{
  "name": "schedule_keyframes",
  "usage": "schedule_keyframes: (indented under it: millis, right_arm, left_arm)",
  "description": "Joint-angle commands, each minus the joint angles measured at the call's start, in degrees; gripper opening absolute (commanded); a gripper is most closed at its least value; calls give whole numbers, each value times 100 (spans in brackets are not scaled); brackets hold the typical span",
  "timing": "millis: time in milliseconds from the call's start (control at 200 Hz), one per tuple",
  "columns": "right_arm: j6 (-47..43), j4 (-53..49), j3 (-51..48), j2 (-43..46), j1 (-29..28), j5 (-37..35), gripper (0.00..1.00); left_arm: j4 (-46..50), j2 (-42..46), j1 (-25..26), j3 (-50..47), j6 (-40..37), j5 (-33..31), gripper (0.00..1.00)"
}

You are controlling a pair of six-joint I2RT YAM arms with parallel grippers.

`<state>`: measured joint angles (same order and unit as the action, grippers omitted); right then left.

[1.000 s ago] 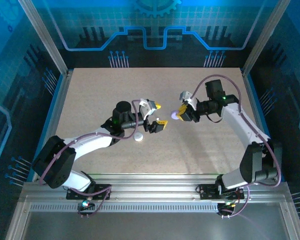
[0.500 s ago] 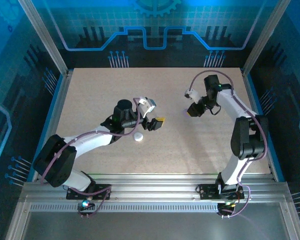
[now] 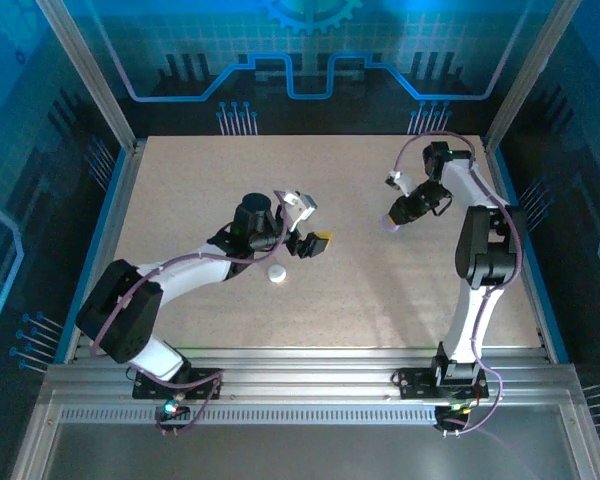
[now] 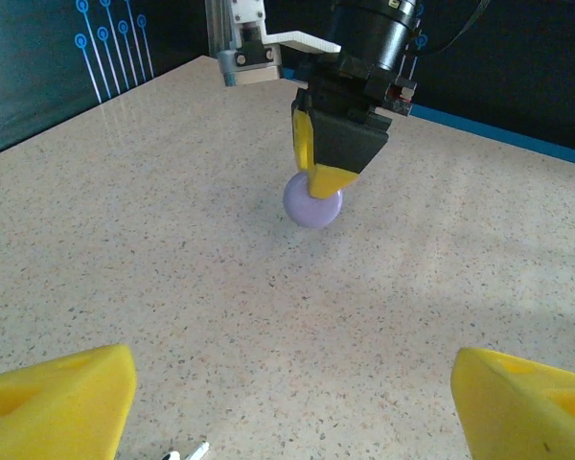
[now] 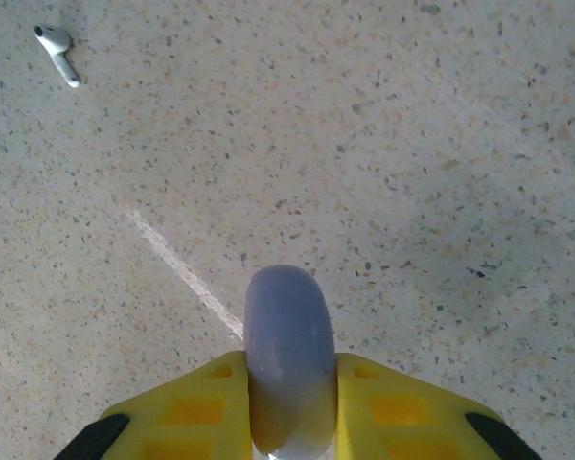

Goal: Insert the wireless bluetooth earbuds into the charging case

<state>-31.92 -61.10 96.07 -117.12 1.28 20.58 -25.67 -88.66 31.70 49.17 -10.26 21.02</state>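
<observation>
Earbud [image 5: 56,50] — apart from puck [image 5: 287,355] (case, perhaps)

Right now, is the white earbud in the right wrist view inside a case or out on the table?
Out. The earbud lies on the bare table, apart from the lavender puck clamped in the right gripper.

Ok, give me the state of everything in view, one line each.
left gripper: open, holding nothing.
right gripper: shut on the lavender puck.
lavender puck: held edge-on.
white round puck: lying flat on the table, ungripped.
earbud: loose on the table, not in any case.
</observation>
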Motion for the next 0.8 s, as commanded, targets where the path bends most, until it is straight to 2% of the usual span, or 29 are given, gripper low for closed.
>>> schedule_keyframes:
  millis: [0,445,790]
  right_arm:
    - [33,-500,261,-292,117,109,22]
    - [-11,-863,679,-917,397,-356,21]
    - [-128,-1100,841,-1264,504,-441,22]
  left_arm:
    - [146,-162,-50,244,-125,86,86]
    - [294,-421,-50,529,-108,192,85]
    - [363,-606,-50,723,-94,252,85]
